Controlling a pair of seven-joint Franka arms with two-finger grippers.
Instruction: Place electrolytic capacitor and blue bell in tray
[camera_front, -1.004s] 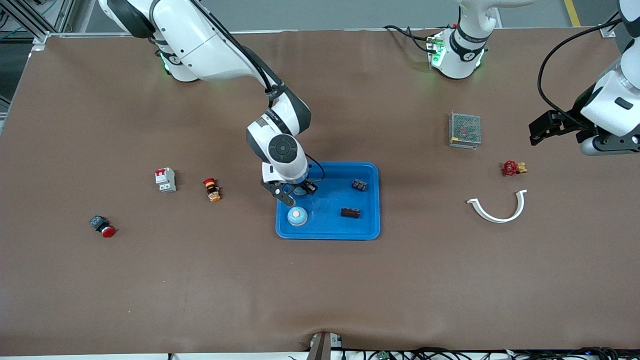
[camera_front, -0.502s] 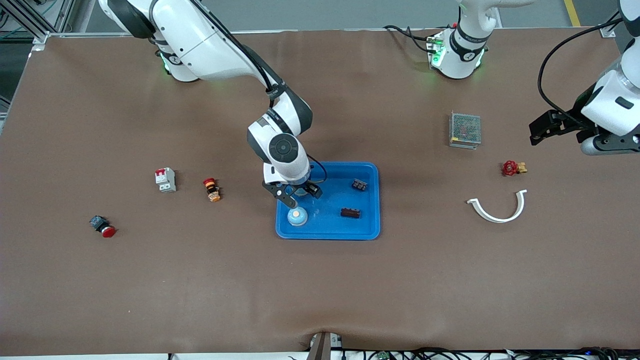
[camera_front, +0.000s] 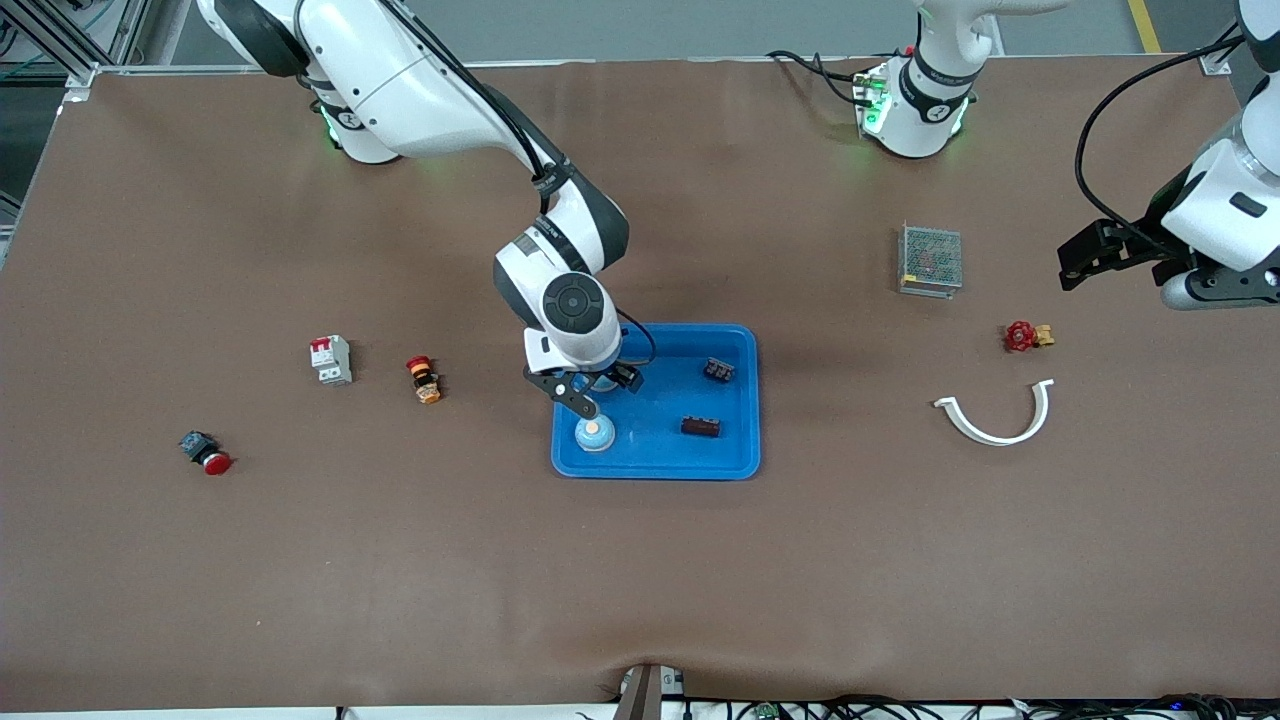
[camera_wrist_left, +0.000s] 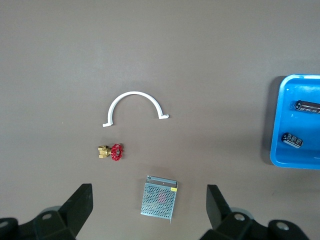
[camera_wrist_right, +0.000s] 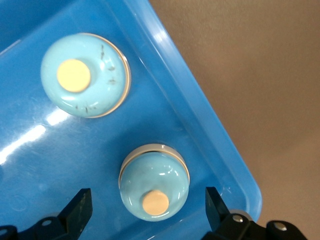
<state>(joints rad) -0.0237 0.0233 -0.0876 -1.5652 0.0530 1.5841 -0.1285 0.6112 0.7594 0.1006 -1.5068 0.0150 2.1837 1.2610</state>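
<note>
- In your front view, the right gripper (camera_front: 590, 388) covers the second blue bell (camera_wrist_right: 154, 183) in the tray (camera_front: 655, 462).
- The tray runs off the edge in the left wrist view.
- The left arm (camera_front: 1215, 225) is cut off at the front view's edge.
- The markings on the two capacitors (camera_front: 701, 426) are too small to read.
</note>
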